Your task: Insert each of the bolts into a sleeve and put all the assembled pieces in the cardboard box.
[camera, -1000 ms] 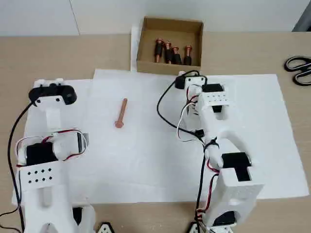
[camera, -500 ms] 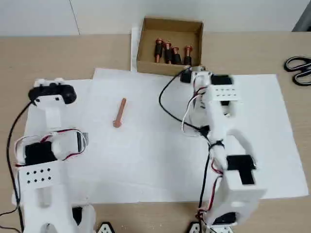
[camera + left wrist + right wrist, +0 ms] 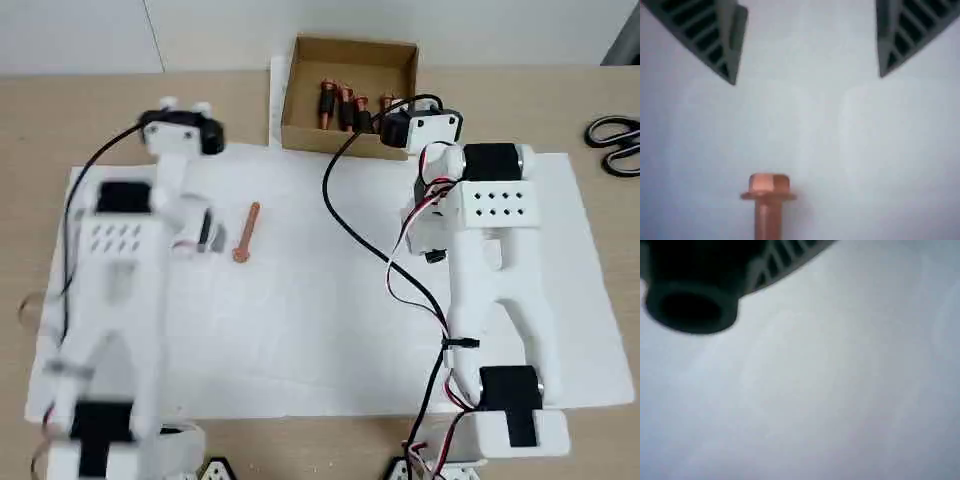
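One gripper on the left, the L gripper [image 3: 807, 77], was open wide w/ nothing in it. It pointed down at the white sheet [image 3: 330, 320]. Just to its right, a copper bolt [image 3: 247, 233] lay flat on the sheet. In the L wrist view the bolt's head pointed at the gap btw the jaws but did not touch them. At the back, just past the sheet, sat the cardboard box [image 3: 340, 138] w/ four finished pieces [image 3: 355, 108] inside. The R gripper [image 3: 747, 280] hung over the sheet & was closed on a black sleeve [image 3: 690, 307]. Far right, scissors [image 3: 615, 140] lay on the table [image 3: 100, 110].
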Controlling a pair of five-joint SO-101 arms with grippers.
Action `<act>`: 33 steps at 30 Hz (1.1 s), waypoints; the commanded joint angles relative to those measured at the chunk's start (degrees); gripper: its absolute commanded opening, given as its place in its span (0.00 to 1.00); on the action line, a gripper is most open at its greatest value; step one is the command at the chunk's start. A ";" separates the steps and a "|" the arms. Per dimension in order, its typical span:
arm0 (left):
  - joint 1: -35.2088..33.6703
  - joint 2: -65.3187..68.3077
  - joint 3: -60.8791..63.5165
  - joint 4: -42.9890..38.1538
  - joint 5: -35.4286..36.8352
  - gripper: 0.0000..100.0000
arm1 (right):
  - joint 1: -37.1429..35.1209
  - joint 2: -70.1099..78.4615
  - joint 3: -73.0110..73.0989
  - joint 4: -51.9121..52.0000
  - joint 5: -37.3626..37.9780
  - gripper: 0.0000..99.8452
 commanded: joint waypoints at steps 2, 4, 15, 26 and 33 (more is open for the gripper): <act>3.69 15.74 -13.67 1.85 2.20 0.17 | 0.40 -3.30 -2.99 1.36 0.26 0.00; 4.48 21.36 -18.33 2.90 3.87 0.17 | 0.40 -3.30 -2.99 1.36 0.26 0.00; 4.40 42.73 -34.51 3.25 8.70 0.15 | 0.40 -3.30 -2.99 1.27 0.26 0.00; 6.15 46.59 -44.09 11.96 8.62 0.01 | 0.31 -2.95 -2.99 0.84 0.26 0.00; 9.32 46.42 -51.12 13.63 8.53 0.01 | 0.31 -2.86 -2.99 0.84 0.26 0.00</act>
